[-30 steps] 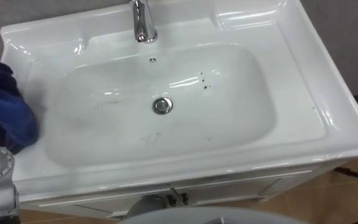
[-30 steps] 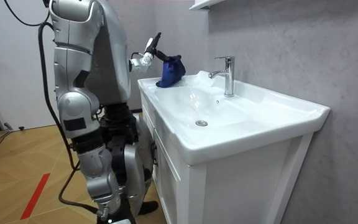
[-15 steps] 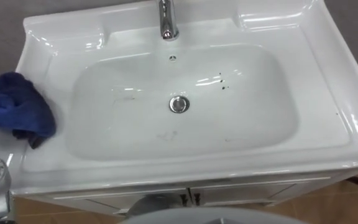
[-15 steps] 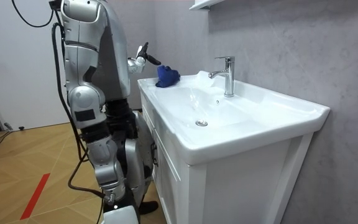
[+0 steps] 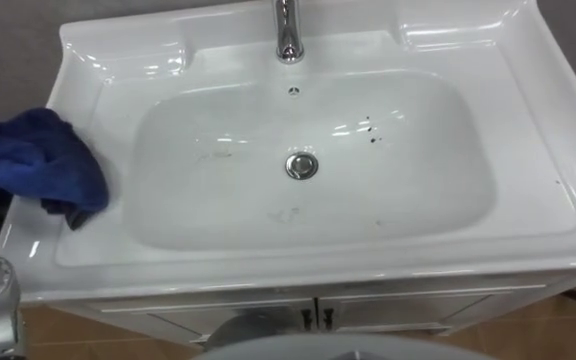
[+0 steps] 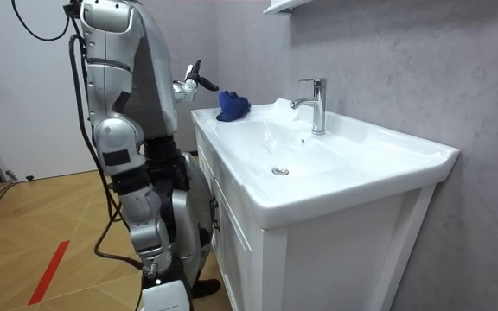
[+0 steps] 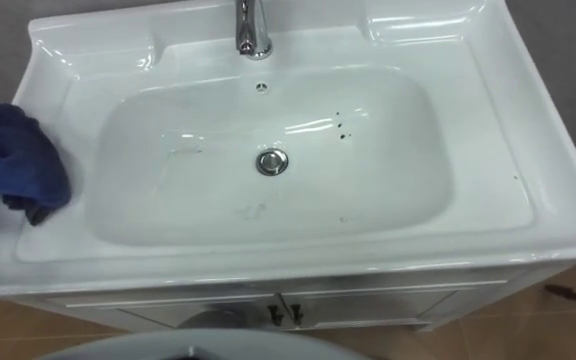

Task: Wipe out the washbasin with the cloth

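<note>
Left eye view: basin (image 5: pixel 528 120) unwiped as far as I can judge, cloth (image 5: pixel 38 165) lying on its left rim.
I count one cloth, one tap (image 5: pixel 288 30), one drain (image 5: pixel 302 165) and three dark specks (image 5: pixel 370 130) in the bowl, plus faint smudges, all left to wipe. My left hand (image 6: pixel 190 84) hangs just beside the cloth; it grips nothing.
</note>
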